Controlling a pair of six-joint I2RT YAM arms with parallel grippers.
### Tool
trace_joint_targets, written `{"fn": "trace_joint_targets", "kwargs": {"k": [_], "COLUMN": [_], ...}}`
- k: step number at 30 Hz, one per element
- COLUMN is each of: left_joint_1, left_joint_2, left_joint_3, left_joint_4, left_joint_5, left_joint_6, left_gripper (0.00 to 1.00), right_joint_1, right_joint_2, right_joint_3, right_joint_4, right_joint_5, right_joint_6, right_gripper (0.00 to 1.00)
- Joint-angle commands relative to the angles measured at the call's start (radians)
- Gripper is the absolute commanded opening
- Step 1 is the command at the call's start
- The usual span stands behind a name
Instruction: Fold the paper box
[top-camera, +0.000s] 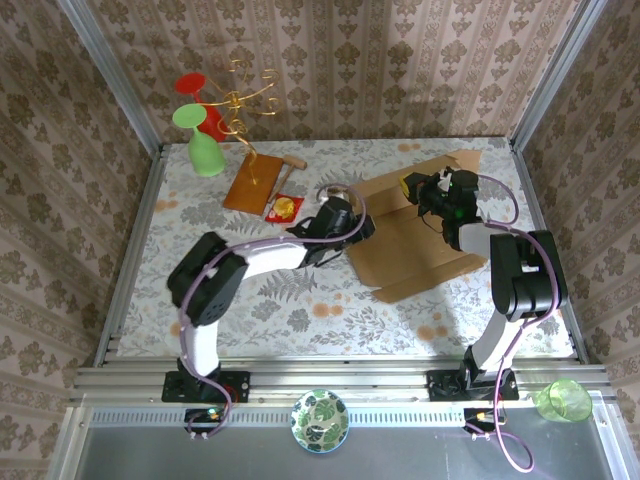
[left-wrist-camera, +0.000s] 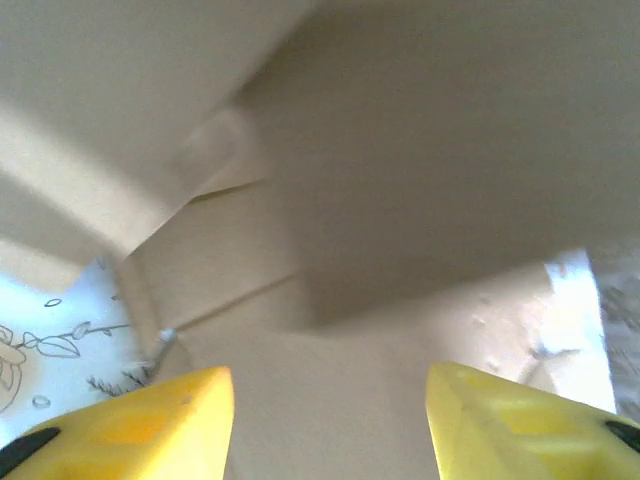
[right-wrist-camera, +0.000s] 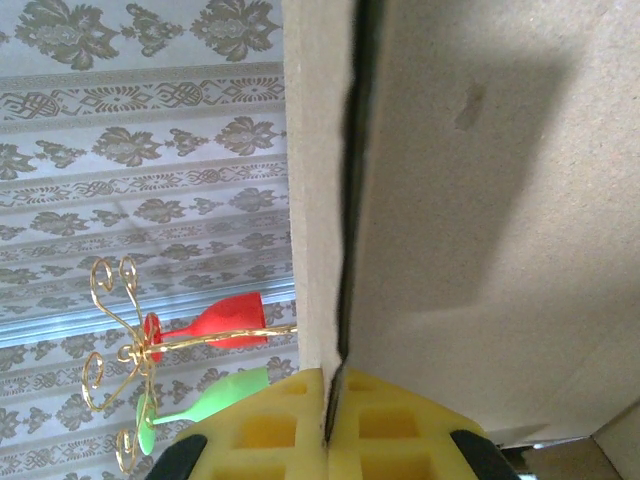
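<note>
Yellow pads of the right gripper (right-wrist-camera: 328, 420), at the lower centre of the right wrist view, are clamped on a panel edge of the plain light-brown cardboard paper box (right-wrist-camera: 480, 200). The left gripper (left-wrist-camera: 330, 420) has its jaws spread wide, facing creased panels. Overhead, the box lies right of centre on the floral-patterned table (top-camera: 270, 300).

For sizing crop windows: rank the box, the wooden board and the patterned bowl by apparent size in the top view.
1. box, clearly largest
2-3. board and bowl: they look about alike, so left unranked
</note>
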Motion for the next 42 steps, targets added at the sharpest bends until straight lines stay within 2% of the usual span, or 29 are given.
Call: {"fn": "trace_joint_targets", "kwargs": {"k": [1, 7, 11, 15, 20, 23, 27, 29, 33, 39, 42], "left_joint_1": [0.011, 0.065, 0.204, 0.347, 0.418, 0.417, 0.399, 0.398, 0.340, 0.311, 0.305], "left_joint_2": [-0.178, -0.408, -0.483, -0.385, -0.185, -0.093, 0.007, 0.043, 0.080, 0.038, 0.018], "left_joint_3": [-0.040, -0.111, -0.155, -0.143, -0.052, 0.018, 0.089, 0.115, 0.128, 0.026, 0.004], "left_joint_4": [-0.078, -0.267, -0.297, -0.225, -0.186, -0.222, -0.246, -0.242, -0.196, -0.031, -0.008], "left_joint_5": [0.078, 0.089, 0.103, 0.240, 0.408, 0.439, 0.449, 0.467, 0.513, 0.599, 0.634], "left_joint_6": [0.129, 0.210, 0.295, 0.432, 0.694, 0.850, 0.961, 0.991, 1.026, 1.028, 1.033], "left_gripper": [0.56, 0.53, 0.46, 0.35, 0.29, 0.28, 0.29, 0.30, 0.30, 0.30, 0.30], "right_joint_1": [-0.002, -0.006, -0.006, -0.007, -0.006, -0.007, -0.007, -0.006, -0.007, -0.007, -0.007], "right_joint_2": [-0.010, -0.024, -0.033, -0.041, -0.034, -0.032, -0.027, -0.023, -0.020, -0.017, -0.016], "right_joint_3": [-0.032, -0.041, -0.042, -0.049, -0.050, -0.049, -0.049, -0.049, -0.050, -0.047, -0.042], "right_joint_4": [-0.035, -0.029, -0.038, -0.048, -0.046, -0.054, -0.048, -0.044, -0.045, -0.048, -0.049], "right_joint_5": [0.032, 0.027, 0.020, 0.013, -0.006, -0.011, -0.016, -0.017, -0.019, -0.018, -0.019], "right_joint_6": [-0.004, -0.001, -0.002, -0.011, -0.015, -0.022, -0.019, -0.019, -0.025, -0.028, -0.029], "right_gripper": [0.00, 0.00, 0.00, 0.00, 0.00, 0.00, 0.00, 0.00, 0.00, 0.00, 0.00]}}
